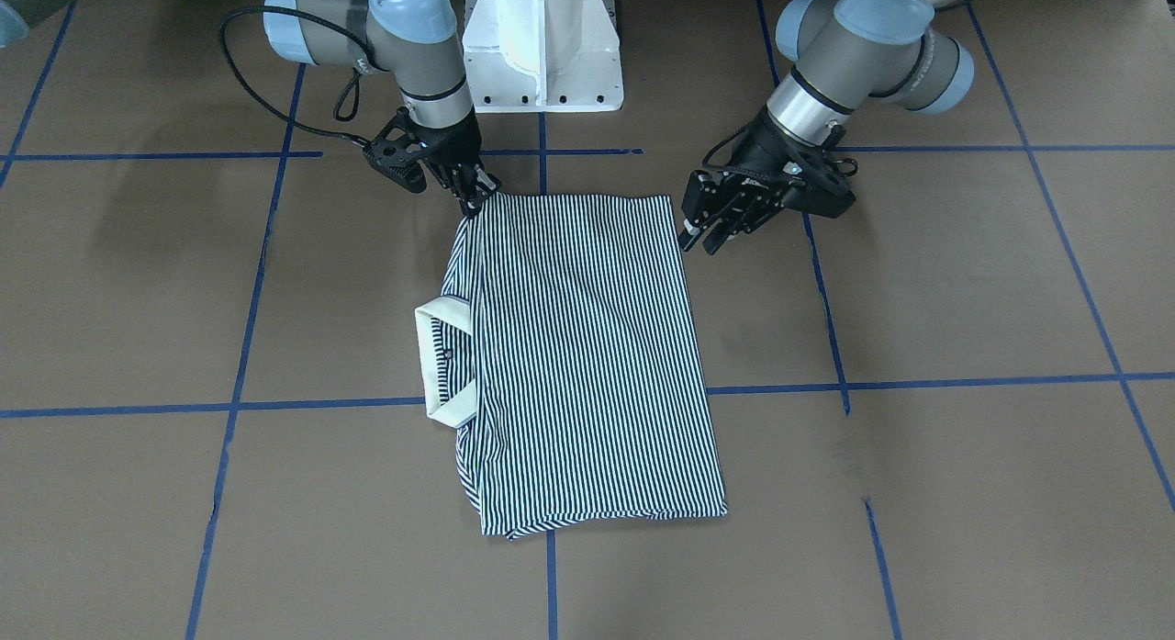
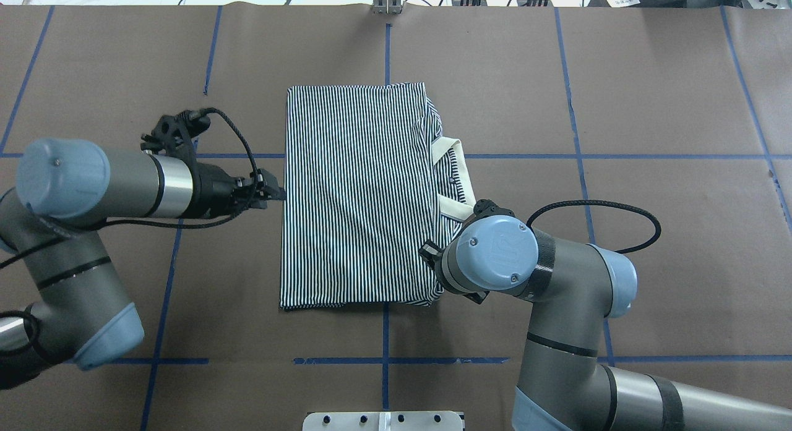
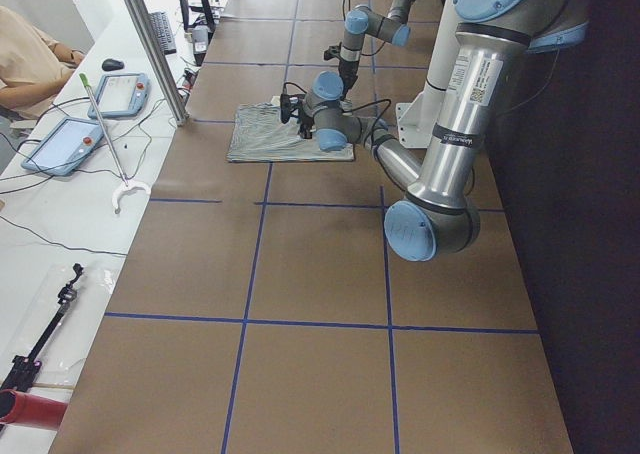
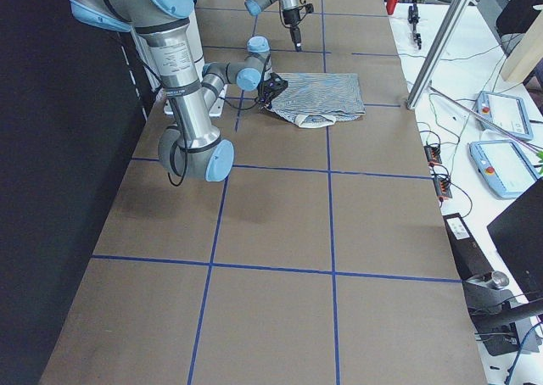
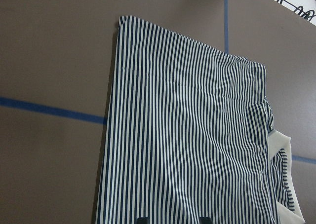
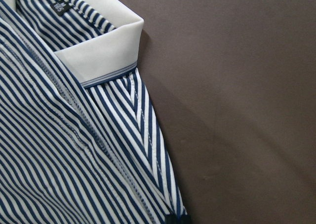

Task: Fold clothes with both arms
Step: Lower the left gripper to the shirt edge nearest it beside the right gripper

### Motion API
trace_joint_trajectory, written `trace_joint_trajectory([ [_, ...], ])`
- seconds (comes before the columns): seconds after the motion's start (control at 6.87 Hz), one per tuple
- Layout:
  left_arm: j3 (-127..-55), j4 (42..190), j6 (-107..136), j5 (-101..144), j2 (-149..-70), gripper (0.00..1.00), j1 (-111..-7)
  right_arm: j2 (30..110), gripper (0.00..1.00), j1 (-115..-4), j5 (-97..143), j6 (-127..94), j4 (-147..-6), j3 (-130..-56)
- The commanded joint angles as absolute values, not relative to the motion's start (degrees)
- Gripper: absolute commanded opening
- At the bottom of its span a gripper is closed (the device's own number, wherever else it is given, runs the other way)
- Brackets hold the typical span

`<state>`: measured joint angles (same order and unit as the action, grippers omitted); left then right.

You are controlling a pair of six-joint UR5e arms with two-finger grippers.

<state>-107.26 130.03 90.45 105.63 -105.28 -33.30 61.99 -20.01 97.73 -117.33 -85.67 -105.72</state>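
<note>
Right gripper (image 1: 475, 197): fingers pinched together on the polo shirt's (image 1: 587, 346) near corner on the collar side. Looks like it's gripping fabric. The wrist view shows only a dark tip at the cloth edge.
Left gripper (image 1: 707, 229): fingers spread, holding nothing. Hangs just beside the near corner on the folded-edge side, at the shirt's edge.
Shirt position: lies flat on the brown table (image 1: 964, 300) mid-workspace, long side running away from the robot. It's already narrowed to a neat rectangle, no sleeves sticking out.
Collar (image 1: 441, 360): cream, pokes out past the edge on the robot's right, with the size label showing inside it.
Step in hand: likely securing the two near corners for a cross fold. One corner is taken, the other isn't yet.
Progress: judged partway. The side folds look done, a final halving looks left.
Next move calls for: left gripper to drop onto its corner and close on all layers, then both arms to lift evenly and carry the near edge over towards the far edge.
Watch for: uneven lift skewing the rectangle, the collar bunching under the fold, or the left gripper catching only the top layer.
</note>
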Motion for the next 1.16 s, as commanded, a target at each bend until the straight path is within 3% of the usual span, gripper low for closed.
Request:
trace_joint_trajectory([
  [0.0, -107.41, 129.82, 95.44, 98.65, -102.84, 0.5, -24.3, 62.31, 0.0, -19.86, 97.73, -117.33, -85.69, -105.91],
  [1.02, -106.26, 120.15, 99.04, 98.52, -104.32, 0.54, -19.69, 62.31, 0.0, -19.78, 97.65, -117.33, -85.69, -105.91],
])
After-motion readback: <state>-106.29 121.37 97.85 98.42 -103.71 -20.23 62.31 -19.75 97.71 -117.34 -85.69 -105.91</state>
